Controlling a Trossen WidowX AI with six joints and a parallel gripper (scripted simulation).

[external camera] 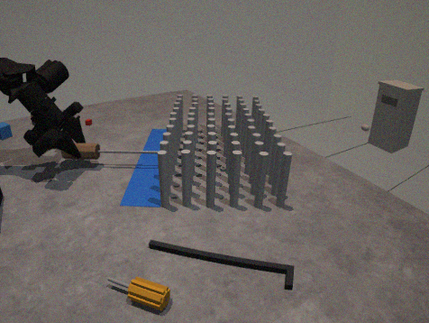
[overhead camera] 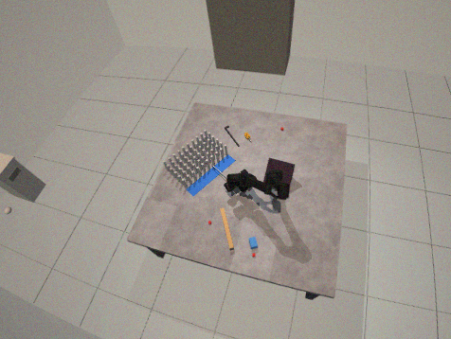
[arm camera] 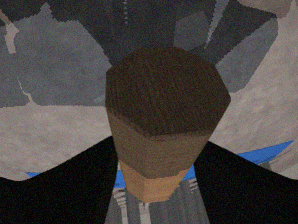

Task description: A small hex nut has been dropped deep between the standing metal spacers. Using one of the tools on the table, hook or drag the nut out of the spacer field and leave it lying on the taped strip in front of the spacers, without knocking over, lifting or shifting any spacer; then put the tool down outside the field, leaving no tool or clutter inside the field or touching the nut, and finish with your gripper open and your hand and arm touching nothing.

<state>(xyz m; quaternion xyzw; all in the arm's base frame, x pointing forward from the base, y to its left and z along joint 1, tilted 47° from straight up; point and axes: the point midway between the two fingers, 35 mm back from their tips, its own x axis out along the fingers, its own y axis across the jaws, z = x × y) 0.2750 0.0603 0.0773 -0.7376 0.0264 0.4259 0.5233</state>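
Observation:
My gripper [overhead camera: 226, 183] [external camera: 74, 150] [arm camera: 156, 145] is shut on the wooden handle [external camera: 90, 151] [arm camera: 167, 95] of a thin metal rod tool. Its rod [overhead camera: 219, 171] [external camera: 128, 152] runs roughly level over the blue taped strip [overhead camera: 204, 184] [external camera: 140, 180] [arm camera: 270, 151] to the front row of spacers; its far end is hidden among them in the exterior view. The grey spacers [overhead camera: 186, 163] [external camera: 211, 180] stand upright in rows. The gripper is in front of the strip, outside the field. I cannot make out the hex nut in any view.
A black L-shaped bar [overhead camera: 232, 136] [external camera: 221, 258] and an orange-handled screwdriver [overhead camera: 247, 135] [external camera: 149, 293] lie beside the field. A long wooden bar [overhead camera: 227, 229], a blue block [overhead camera: 253, 242] [external camera: 4, 131] and a red piece [overhead camera: 209, 223] [external camera: 88, 122] lie on the other side.

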